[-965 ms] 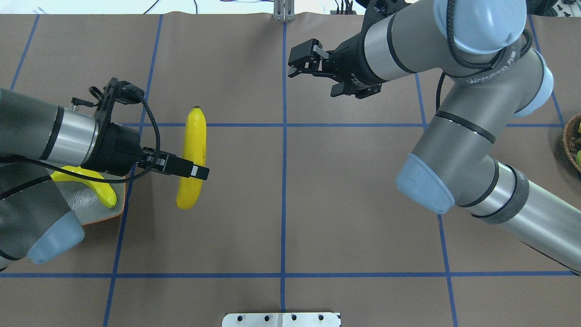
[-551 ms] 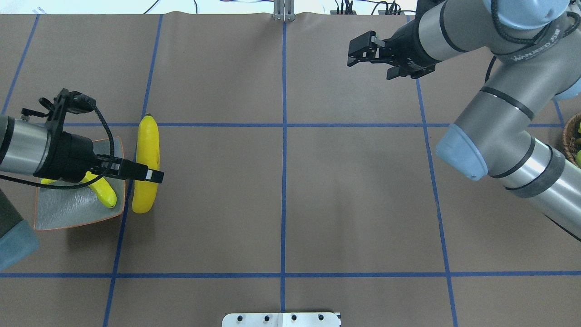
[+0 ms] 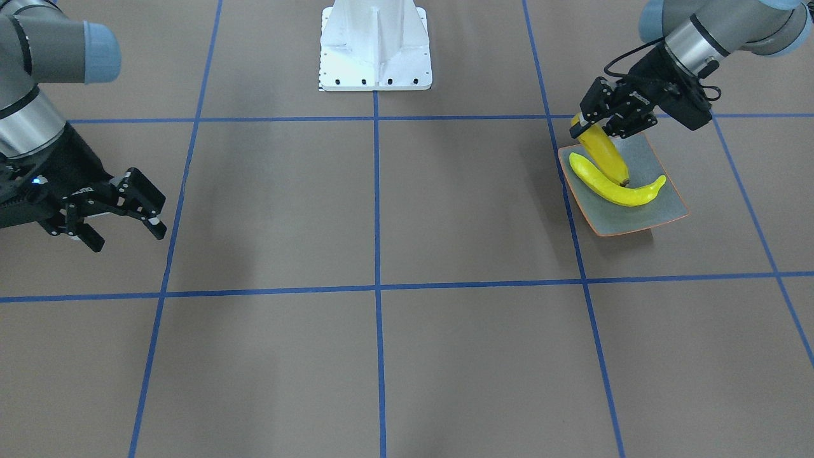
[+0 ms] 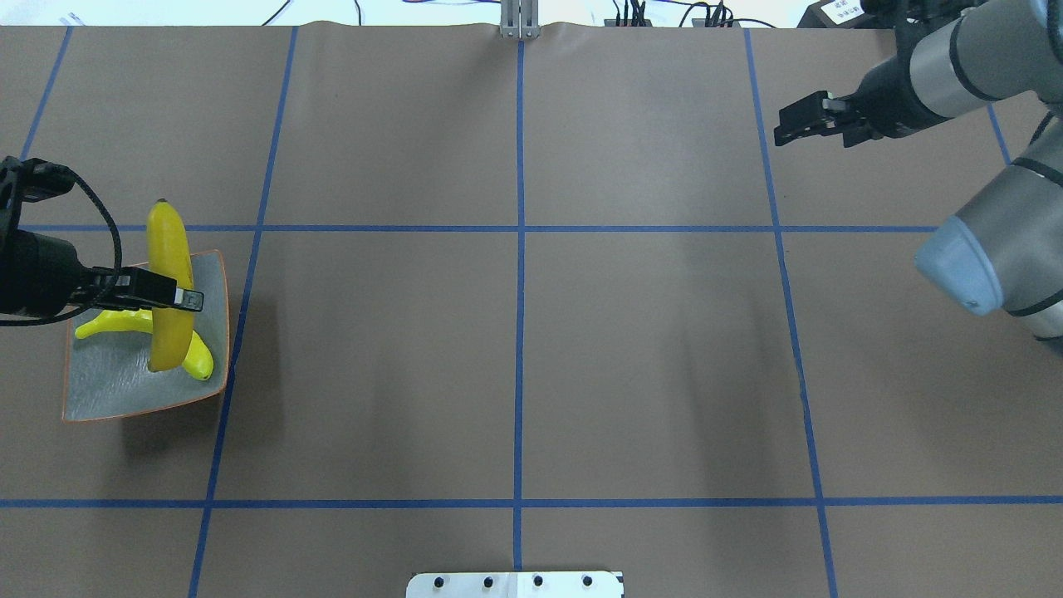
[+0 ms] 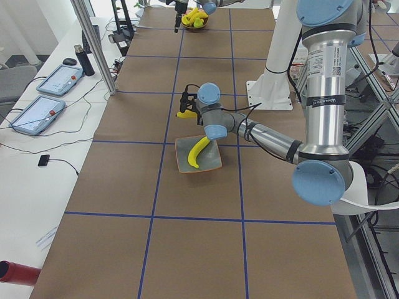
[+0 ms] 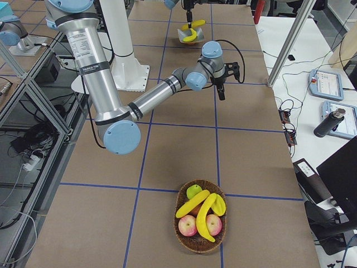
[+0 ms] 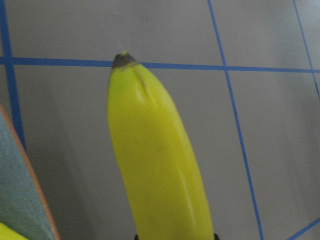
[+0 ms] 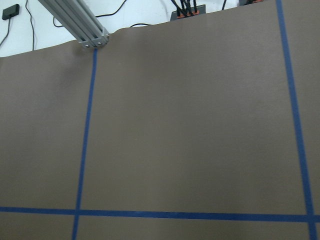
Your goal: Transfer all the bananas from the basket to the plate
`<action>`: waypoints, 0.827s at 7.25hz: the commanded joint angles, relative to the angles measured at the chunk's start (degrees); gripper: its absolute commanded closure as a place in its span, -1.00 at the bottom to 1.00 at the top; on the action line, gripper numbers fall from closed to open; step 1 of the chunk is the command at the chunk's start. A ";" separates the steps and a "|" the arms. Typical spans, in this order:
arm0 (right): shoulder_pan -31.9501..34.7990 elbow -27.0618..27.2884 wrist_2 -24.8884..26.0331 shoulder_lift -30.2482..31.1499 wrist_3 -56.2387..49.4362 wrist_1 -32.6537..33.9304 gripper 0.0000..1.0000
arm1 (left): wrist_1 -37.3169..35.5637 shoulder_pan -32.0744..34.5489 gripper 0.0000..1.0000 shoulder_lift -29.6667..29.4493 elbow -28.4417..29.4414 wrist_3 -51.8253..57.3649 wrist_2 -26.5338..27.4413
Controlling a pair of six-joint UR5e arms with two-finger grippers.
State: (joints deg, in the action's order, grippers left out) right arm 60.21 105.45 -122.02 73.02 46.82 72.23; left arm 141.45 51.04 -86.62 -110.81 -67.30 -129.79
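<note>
My left gripper (image 4: pixel 181 297) is shut on a yellow banana (image 4: pixel 169 282) around its middle, holding it over the plate (image 4: pixel 124 390). In the front view this banana (image 3: pixel 607 156) tilts with its dark tip down, crossing above a second banana (image 3: pixel 610 187) that lies on the plate (image 3: pixel 642 219). The left wrist view has the held banana (image 7: pixel 155 165) in its middle. My right gripper (image 4: pixel 785 129) hangs open and empty over the far right of the table. The basket (image 6: pixel 201 247) near the right end holds two bananas (image 6: pixel 192 204) among other fruit.
The basket also contains two apples (image 6: pixel 188 225) and a green fruit (image 6: pixel 193 191). The robot's white base (image 3: pixel 375 44) stands at the middle of the near edge. Blue tape lines cross the brown table cover.
My left gripper has carried the banana leftward from beside the plate to above it. My right arm has drawn back to the right and toward the far edge.
</note>
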 commanded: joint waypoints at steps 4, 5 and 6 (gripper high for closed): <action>10.89 -4.11 -6.30 9.68 -26.59 -0.07 -1.00 | -0.21 0.64 1.00 4.42 5.87 2.95 1.38; 10.90 -4.12 -6.21 9.69 -26.60 -0.07 -1.00 | -0.21 0.55 1.00 4.70 6.13 3.48 1.38; 10.90 -4.12 -6.04 9.69 -26.60 -0.16 -1.00 | -0.21 0.12 0.99 4.62 7.09 3.57 1.64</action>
State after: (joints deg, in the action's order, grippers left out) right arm 70.92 101.44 -128.11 82.56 20.62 72.15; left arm 141.25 51.51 -82.28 -104.56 -64.09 -128.37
